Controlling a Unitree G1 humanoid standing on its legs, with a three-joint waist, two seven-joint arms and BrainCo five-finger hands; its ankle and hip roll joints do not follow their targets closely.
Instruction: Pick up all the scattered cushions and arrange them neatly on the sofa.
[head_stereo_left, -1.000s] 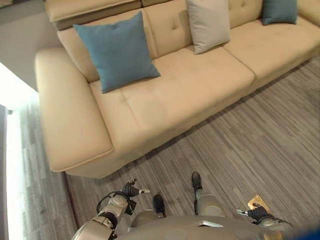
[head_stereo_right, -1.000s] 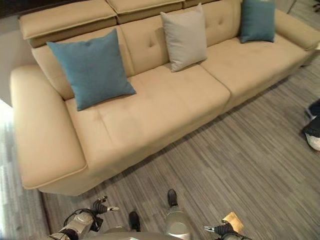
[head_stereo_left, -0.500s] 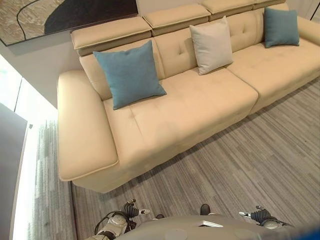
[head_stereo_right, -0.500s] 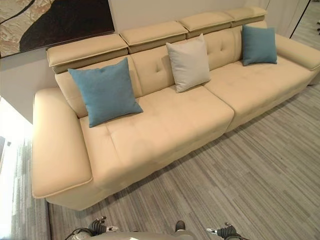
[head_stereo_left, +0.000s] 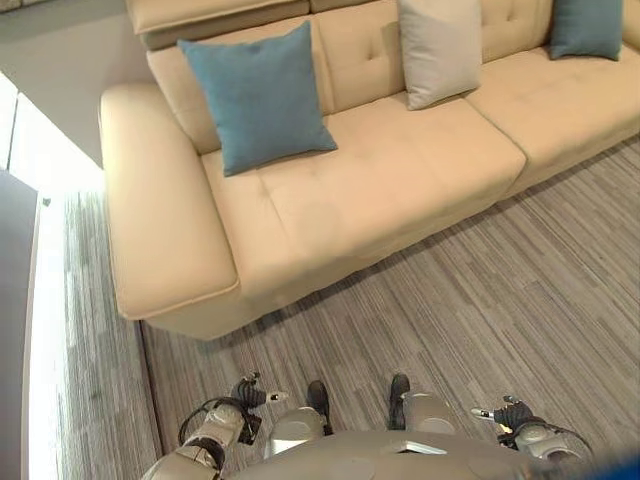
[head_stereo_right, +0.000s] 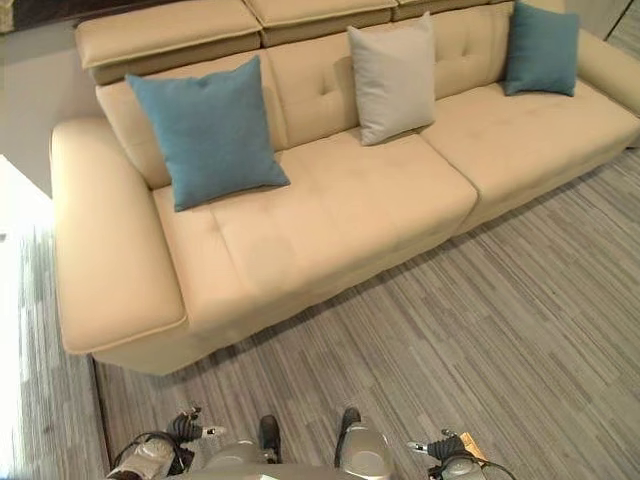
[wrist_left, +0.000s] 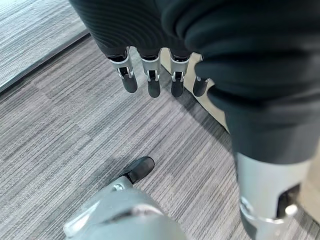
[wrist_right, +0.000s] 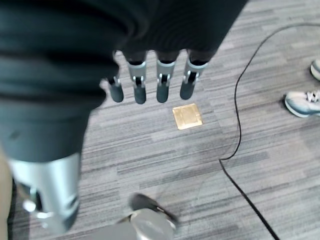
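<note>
A long beige sofa (head_stereo_right: 330, 215) fills the upper part of both eye views. Three cushions lean upright against its backrest: a blue cushion (head_stereo_right: 208, 132) at the left end, a light grey cushion (head_stereo_right: 393, 78) in the middle and a second blue cushion (head_stereo_right: 542, 50) at the right. My left hand (head_stereo_left: 246, 393) hangs low at the bottom left, over the floor, fingers (wrist_left: 150, 82) straight and holding nothing. My right hand (head_stereo_left: 511, 415) hangs at the bottom right, its fingers (wrist_right: 162, 89) straight and empty too.
Grey striped carpet (head_stereo_right: 480, 320) lies between me and the sofa. A brass floor plate (wrist_right: 187, 117) sits in the carpet by my right hand. A person's white shoes (wrist_right: 302, 102) stand on the carpet, seen past my right hand. The sofa's wide left armrest (head_stereo_right: 105, 260) juts forward.
The camera has tilted up and back down, so the whole picture shifted. The cushions and the sofa have not moved. Both hands stay low and empty.
</note>
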